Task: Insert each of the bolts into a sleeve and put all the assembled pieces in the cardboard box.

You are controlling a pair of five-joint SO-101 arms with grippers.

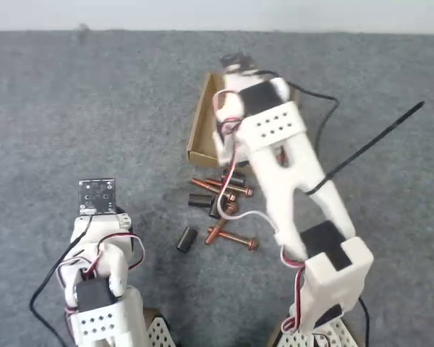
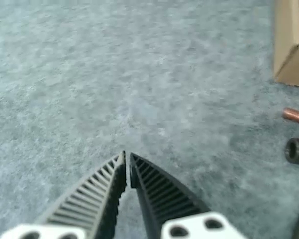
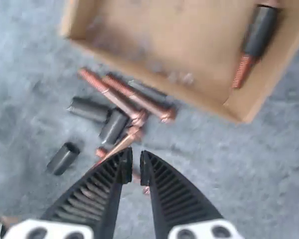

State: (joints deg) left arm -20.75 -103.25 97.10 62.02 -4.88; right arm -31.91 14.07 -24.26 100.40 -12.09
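The left gripper (image 2: 128, 164) is well apart from the cardboard box (image 1: 198, 124), low over bare carpet. Its fingers are pressed together and hold nothing.

One loose sleeve (image 3: 63, 158) lies on its side, the piece of the pile farthest from the box. Its open end shows.

Closer to the box is a pile. Two bolts (image 3: 124, 97) lie flat, side by side, and they run about the same way as the box wall just beside them. Three more sleeves (image 3: 89, 109) lie right by them. More bolts (image 1: 231, 238) lie on the side of the pile away from the box.

The right gripper (image 3: 134, 157) hangs above this pile, near the box. Its fingers are almost pressed together, with just a thin gap, and I think they pinch nothing (the copper bits in the gap look like bolts on the carpet below).

Inside the box lies one finished piece (image 3: 253, 42), a bolt in its sleeve. It lies flat along a side wall, near a corner. Its screw end points at the wall next to the pile.

So I judge the job has only begun. One piece is done, and several bolts and sleeves are left to join and drop in.
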